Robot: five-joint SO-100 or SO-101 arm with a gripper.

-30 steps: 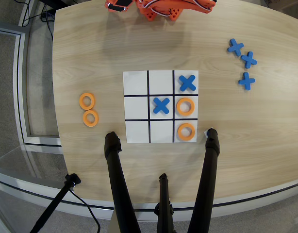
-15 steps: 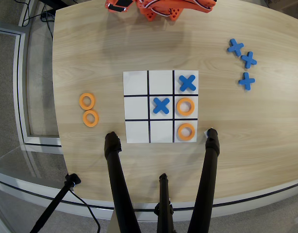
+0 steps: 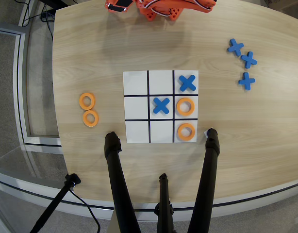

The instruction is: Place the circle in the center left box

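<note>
The white 3x3 board [image 3: 137, 82] lies in the middle of the wooden table. An orange ring [image 3: 185, 107] lies flat inside the middle cell of the board's right column. A second orange ring [image 3: 186, 131] lies in the bottom right cell. Blue crosses lie in the top right cell [image 3: 187, 82] and the central cell [image 3: 161, 105]. Only part of the orange arm [image 3: 156, 8] shows at the top edge, well away from the board. I cannot make out its fingers or whether they hold anything.
Two spare orange rings [image 3: 87, 101] [image 3: 91, 118] lie on the table left of the board. Three spare blue crosses [image 3: 235, 47] [image 3: 248, 59] [image 3: 246, 81] lie at the upper right. Black tripod legs [image 3: 115, 174] [image 3: 209, 165] stand at the table's near edge.
</note>
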